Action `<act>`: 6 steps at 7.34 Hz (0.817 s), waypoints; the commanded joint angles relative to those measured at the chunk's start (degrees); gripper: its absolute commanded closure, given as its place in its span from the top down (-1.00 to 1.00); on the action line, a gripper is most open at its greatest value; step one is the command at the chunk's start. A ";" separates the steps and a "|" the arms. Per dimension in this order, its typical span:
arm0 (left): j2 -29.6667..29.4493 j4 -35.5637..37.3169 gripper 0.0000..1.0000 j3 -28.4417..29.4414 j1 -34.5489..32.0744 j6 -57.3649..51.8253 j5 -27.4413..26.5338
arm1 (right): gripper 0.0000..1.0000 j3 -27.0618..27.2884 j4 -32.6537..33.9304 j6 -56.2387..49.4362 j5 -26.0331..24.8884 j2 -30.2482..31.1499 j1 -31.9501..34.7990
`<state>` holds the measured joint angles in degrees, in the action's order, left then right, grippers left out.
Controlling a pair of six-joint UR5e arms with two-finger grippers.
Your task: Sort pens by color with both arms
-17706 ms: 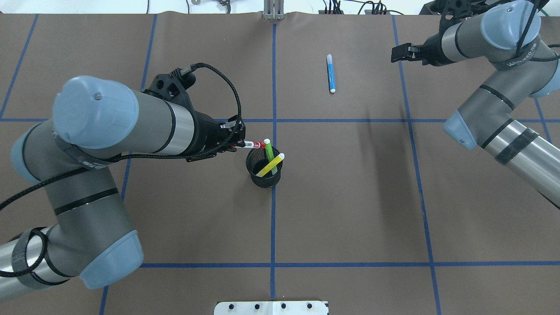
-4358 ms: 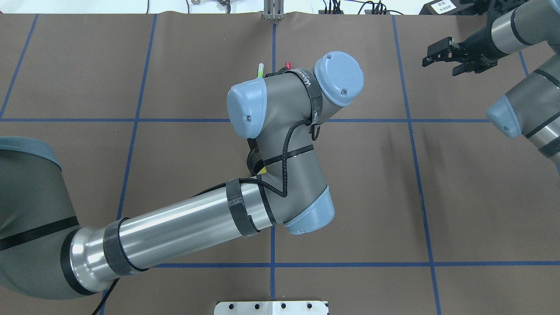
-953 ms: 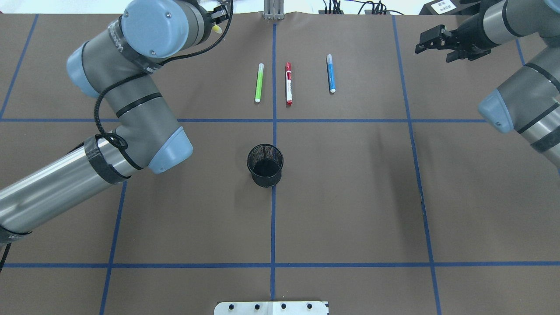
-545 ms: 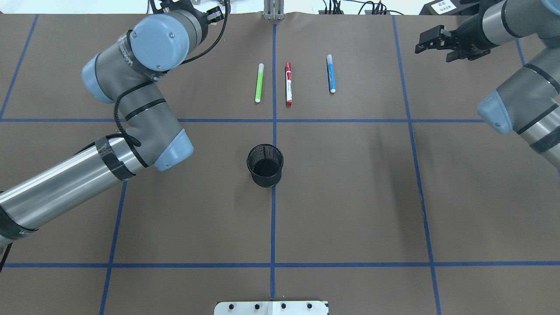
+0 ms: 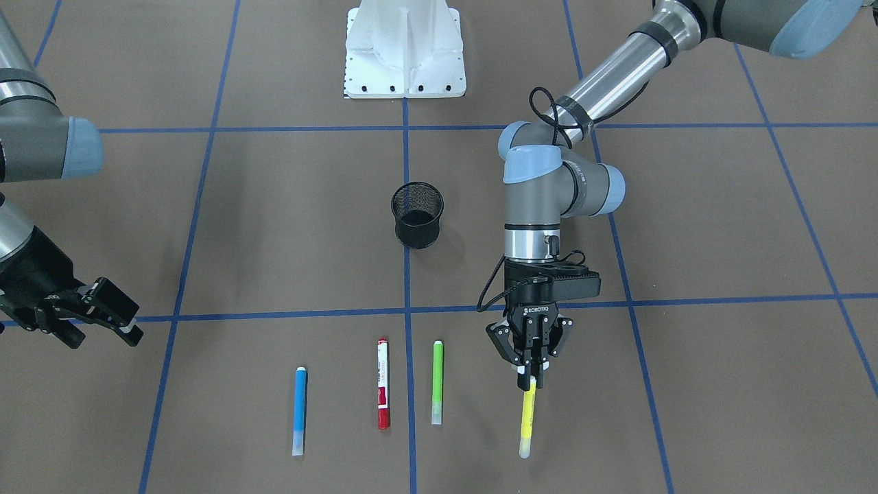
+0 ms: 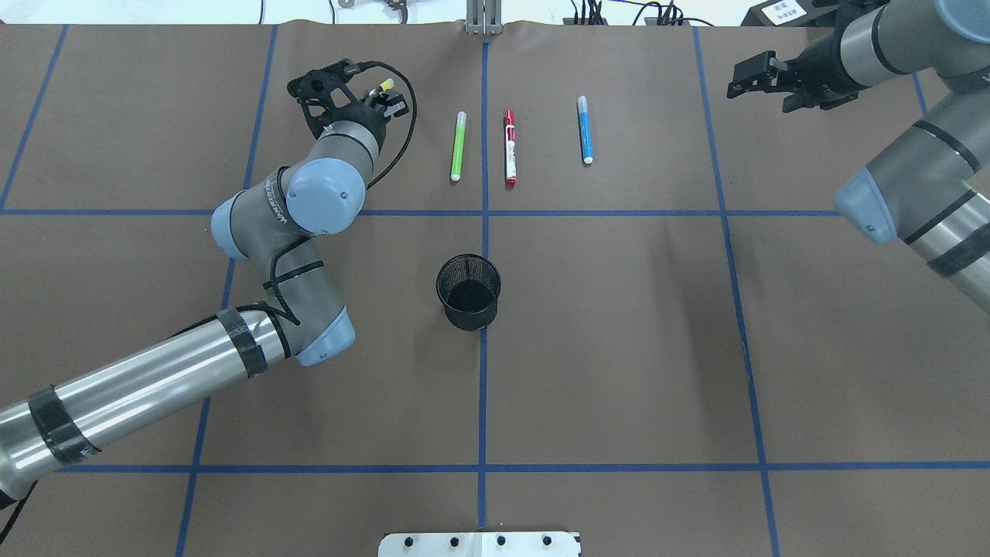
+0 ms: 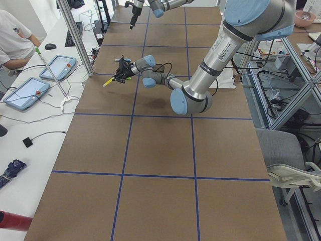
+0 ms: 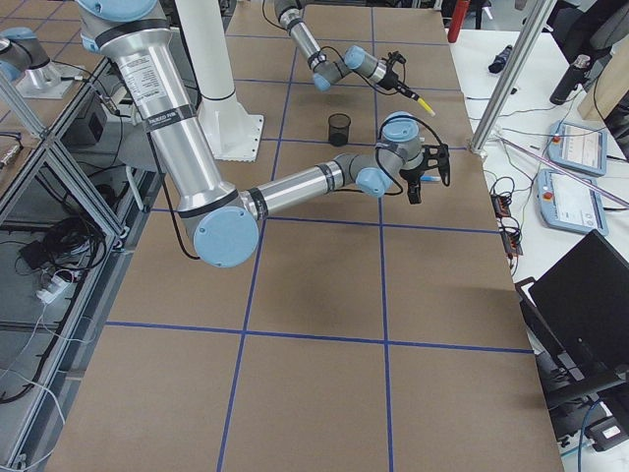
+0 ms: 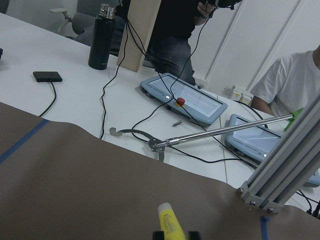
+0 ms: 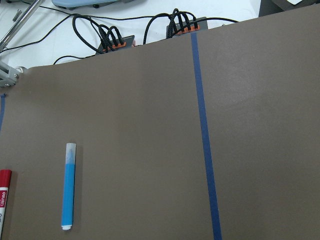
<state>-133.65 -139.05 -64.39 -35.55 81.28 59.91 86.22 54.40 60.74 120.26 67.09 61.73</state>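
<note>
Brown paper surface [image 5: 686,384], blue tape grid.

Front-facing view, positions by frame:
- Left gripper [image 5: 529,374], lower centre-right, fingers pointing toward the bottom edge, pressed together on one end of the yellow pen [image 5: 527,420].
- Yellow pen runs on from the fingertips toward the bottom edge. Side views show it tilted down toward the surface. Cannot tell whether its free end touches.
- Green pen [image 5: 437,382] lies flat just left of the gripper, apart from it and roughly parallel to the yellow.
- Red pen [image 5: 383,384] is next to the left, across a tape line from the green.
- Blue pen [image 5: 299,410] is farther left again, with a wider gap, and sits slightly lower in frame.
- Right gripper [image 5: 103,333] at the left edge, fingers spread, nothing between them, well apart from the blue pen.

Count:
- Pens: four, one each of yellow, green, red and blue. Three lie on the surface and one is held.
- Cup [image 5: 417,214]: one, black mesh, upright at frame centre, above the pen row and well apart from it.
- Grippers: two.
</note>
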 commanded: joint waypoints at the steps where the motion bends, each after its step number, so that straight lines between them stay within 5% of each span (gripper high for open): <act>1: 0.58 0.10 0.27 -0.12 0.39 -0.50 -0.14 | 0.99 0.01 0.00 0.00 -0.03 -0.03 -0.12; 2: 0.75 0.36 0.98 -0.47 0.39 -0.50 0.21 | 0.99 -0.08 0.00 0.00 -0.03 -0.03 -0.12; 4: 0.84 0.80 0.99 -2.65 0.39 -1.55 1.43 | 0.99 -0.17 0.00 -0.35 -0.03 -0.03 -0.21; 6: 7.39 2.19 0.99 -13.42 -0.05 -7.09 9.58 | 0.99 0.00 0.09 0.08 -0.29 -0.11 -0.21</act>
<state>-130.43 -137.98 -71.29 -35.37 76.51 64.88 86.09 54.42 60.56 120.13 67.00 61.53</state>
